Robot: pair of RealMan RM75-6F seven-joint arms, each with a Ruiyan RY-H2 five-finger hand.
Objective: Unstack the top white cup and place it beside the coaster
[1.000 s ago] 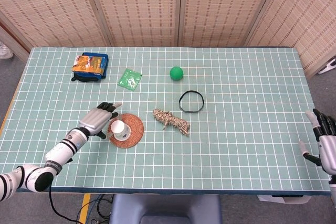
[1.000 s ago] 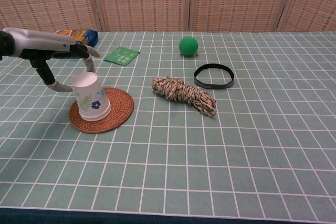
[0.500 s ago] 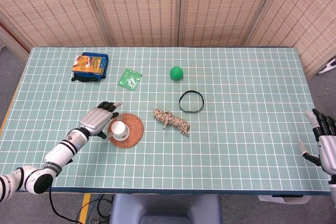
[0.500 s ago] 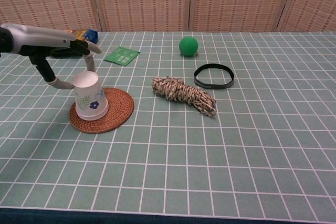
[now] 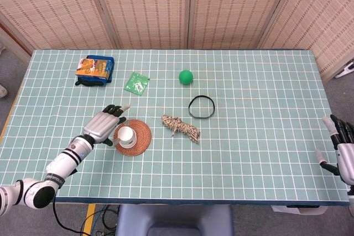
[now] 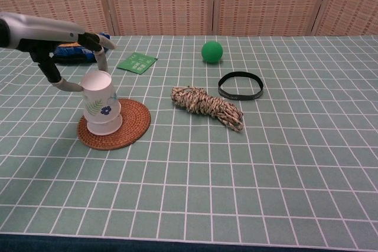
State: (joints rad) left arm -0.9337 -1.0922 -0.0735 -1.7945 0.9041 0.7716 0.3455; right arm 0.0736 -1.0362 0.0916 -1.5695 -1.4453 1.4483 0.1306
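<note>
A round woven coaster (image 5: 139, 139) (image 6: 131, 124) lies on the left half of the table. On it stands a lower white cup (image 6: 104, 125). The top white cup (image 6: 99, 94) (image 5: 126, 134), printed with leaves and a blue flower, is raised partly off the lower one and tilts slightly. My left hand (image 5: 105, 125) (image 6: 74, 57) grips the top cup from the left, with fingers (image 6: 102, 58) behind it and the thumb in front. My right hand (image 5: 343, 152) hangs at the table's right edge, fingers apart, holding nothing; the chest view does not show it.
A knot of rope (image 5: 180, 126) lies just right of the coaster. Further back are a black ring (image 5: 201, 107), a green ball (image 5: 186, 77), a green packet (image 5: 136, 83) and a snack pack (image 5: 95, 69).
The top cup has risen with my left hand, exposing the lower cup's rim beneath it. My right hand has stayed put.
</note>
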